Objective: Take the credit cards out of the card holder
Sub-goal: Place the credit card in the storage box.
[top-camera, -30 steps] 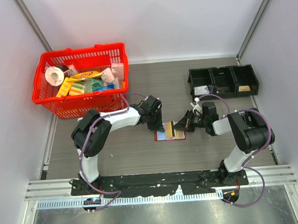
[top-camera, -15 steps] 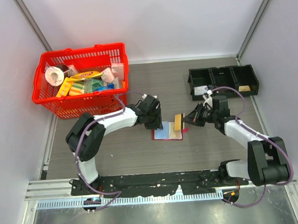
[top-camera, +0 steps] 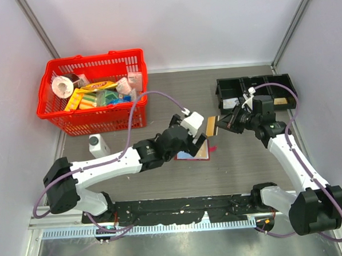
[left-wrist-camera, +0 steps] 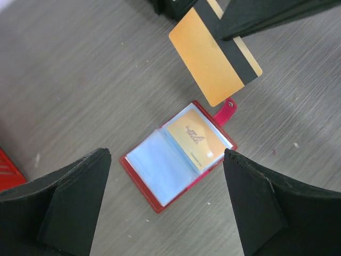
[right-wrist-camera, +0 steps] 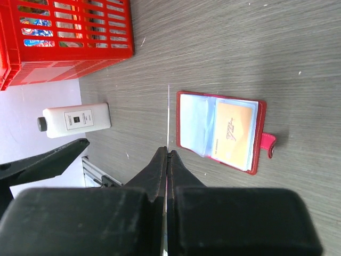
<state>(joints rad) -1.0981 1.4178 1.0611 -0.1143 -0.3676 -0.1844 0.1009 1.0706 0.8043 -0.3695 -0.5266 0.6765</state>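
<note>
**Q:** What changed at the small red folding card holder?

**A:** Your black two-finger left gripper let go of it and rose, jaws spread wide and empty. Your right gripper stayed clenched on the thin gold magnetic-stripe card, now carried clear toward the far right corner of the grey wood-grain table.

**Q:** Task status?

**A:** One card was out. The holder lay open mid-table, nearer the near edge, unpinned. A second tan card remained pocketed, so you probably needed to re-pin the holder.

left end effector wide, right one pinched
</note>
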